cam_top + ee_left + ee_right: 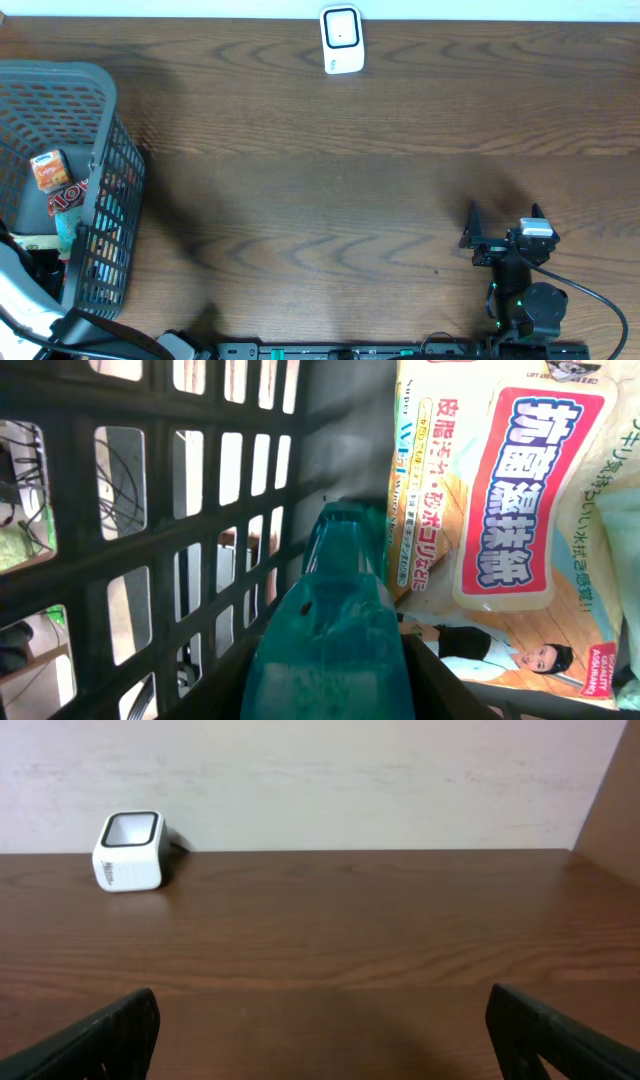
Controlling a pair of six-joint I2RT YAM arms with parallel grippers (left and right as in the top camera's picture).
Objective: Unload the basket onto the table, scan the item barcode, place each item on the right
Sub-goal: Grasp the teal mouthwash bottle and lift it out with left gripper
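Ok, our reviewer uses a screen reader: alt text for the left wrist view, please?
A teal item fills the lower centre, inside a dark lattice basket, beside a pack printed with Japanese text.

basket [60,72]: grey lattice | table [330,200]: brown woodgrain | scanner [341,40]: white | bottle [335,630]: teal | box [48,170]: orange

black right arm [515,270] with a silver camera block [537,230], small green lights and a looping black cable [600,300], pointed black fingers [110,1035], left arm [30,305] white and black
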